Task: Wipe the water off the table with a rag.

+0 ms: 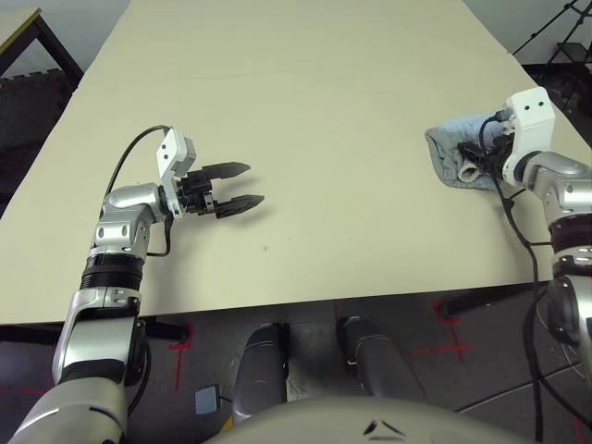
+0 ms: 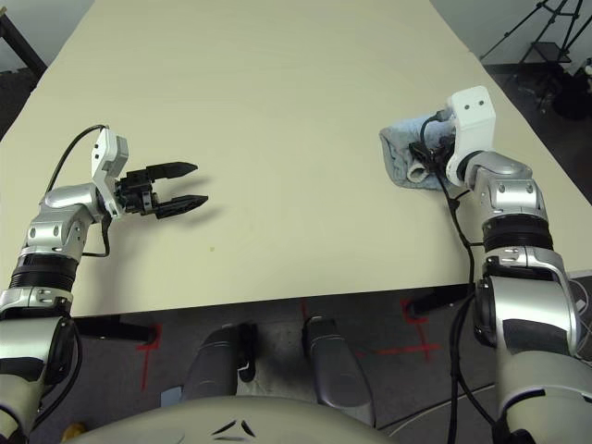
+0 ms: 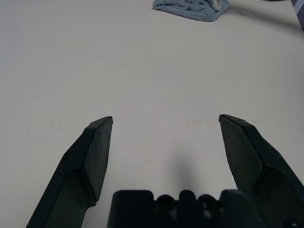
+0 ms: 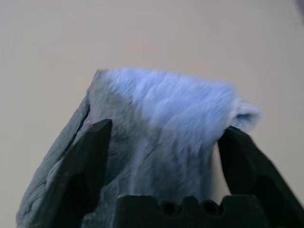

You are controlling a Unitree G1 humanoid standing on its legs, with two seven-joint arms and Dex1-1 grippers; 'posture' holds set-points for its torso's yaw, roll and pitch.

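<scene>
Nearest me, by the counter's front edge, a tiny yellowish speck (image 1: 266,247) sits on the smooth pale cream-beige counter (image 1: 314,111), a little beyond that edge and just to the right of my left gripper. My left gripper (image 1: 242,186) hovers over the front left part of the counter, its two black fingers (image 3: 95,152) spread wide apart with nothing between them, pointing toward the right side. Farther back, close to the right edge, lies the soft light blue-grey terry cloth rag (image 2: 407,153), bunched into a crumpled heap with a paler rolled hem showing at its near side. My right gripper (image 4: 161,142) is down on that rag: its fingers (image 4: 90,156) stand apart with the cloth heaped between them, and I cannot tell whether they pinch it.
</scene>
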